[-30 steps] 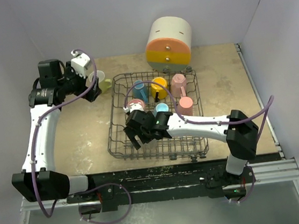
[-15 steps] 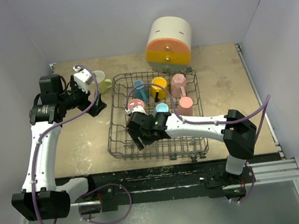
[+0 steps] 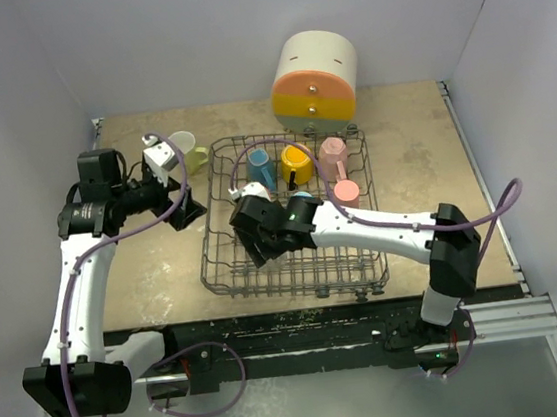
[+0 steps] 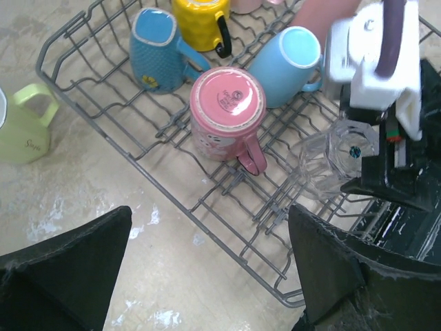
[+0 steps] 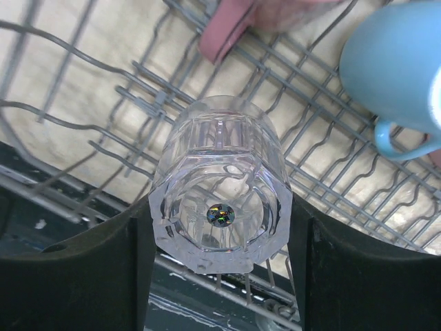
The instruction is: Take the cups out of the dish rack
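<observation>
The grey wire dish rack sits mid-table. My right gripper is inside its near-left part, shut on a clear glass held just above the wires; the glass also shows in the left wrist view. In the rack are a blue mug, a yellow mug, two pink mugs, a light blue mug and an upside-down pink mug. A lime mug stands on the table left of the rack. My left gripper is open and empty beside the rack's left wall.
A big cream, orange and green cylinder with knobs stands behind the rack. Purple-grey walls close in the table at the back and on both sides. Bare table lies left of the rack.
My left gripper has moved away from the lime mug, nearer and toward the rack's left wall. My right gripper has closed on the glass.
</observation>
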Available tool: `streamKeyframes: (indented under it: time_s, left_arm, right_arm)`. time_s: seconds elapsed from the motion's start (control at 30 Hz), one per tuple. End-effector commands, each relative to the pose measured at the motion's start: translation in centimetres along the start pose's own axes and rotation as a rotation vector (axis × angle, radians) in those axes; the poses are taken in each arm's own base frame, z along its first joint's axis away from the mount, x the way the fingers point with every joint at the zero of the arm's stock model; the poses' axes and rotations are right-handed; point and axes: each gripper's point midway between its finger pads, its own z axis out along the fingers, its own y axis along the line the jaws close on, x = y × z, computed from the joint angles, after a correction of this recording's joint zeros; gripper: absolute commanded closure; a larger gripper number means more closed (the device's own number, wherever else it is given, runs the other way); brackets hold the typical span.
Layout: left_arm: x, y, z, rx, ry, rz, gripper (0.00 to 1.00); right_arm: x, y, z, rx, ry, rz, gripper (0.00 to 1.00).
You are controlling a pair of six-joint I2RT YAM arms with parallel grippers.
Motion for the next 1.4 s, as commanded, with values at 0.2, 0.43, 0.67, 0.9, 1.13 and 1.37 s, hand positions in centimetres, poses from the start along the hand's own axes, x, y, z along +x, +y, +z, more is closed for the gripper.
streamKeyframes:
  time_s: [0.2, 0.43, 0.67, 0.9, 1.13, 1.37]
  left_arm:
    - [-0.8, -5.1, -1.8, 0.213, -0.102, 0.232, 0.01]
    - [-0.8, -7.1, -2.5, 0.271, -0.186, 0.427, 0.01]
    - [-3.4, -7.7, -2.8, 0.317, -0.253, 0.474, 0.00]
    - [-5.7, -9.4, -4.9, 0.322, -0.319, 0.531, 0.06]
    - [-7.9, -11.1, -6.6, 0.335, -0.408, 0.537, 0.12]
    - [-10.4, -11.8, -7.6, 0.367, -0.468, 0.460, 0.19]
  right_arm:
    - [-9.5, -2.9, -11.1, -0.180, -0.253, 0.148, 0.73]
    - [-12.8, -3.3, -16.8, -0.465, -0.359, 0.214, 0.73]
    - [-14.2, -0.6, -20.5, -0.882, -0.382, 0.260, 0.73]
    - [-13.7, 0.6, -22.4, -1.249, -0.311, 0.351, 0.73]
    - [-13.9, 1.4, -23.8, -1.437, -0.292, 0.404, 0.73]
    - [-15.1, 1.2, -24.5, -1.498, -0.344, 0.482, 0.74]
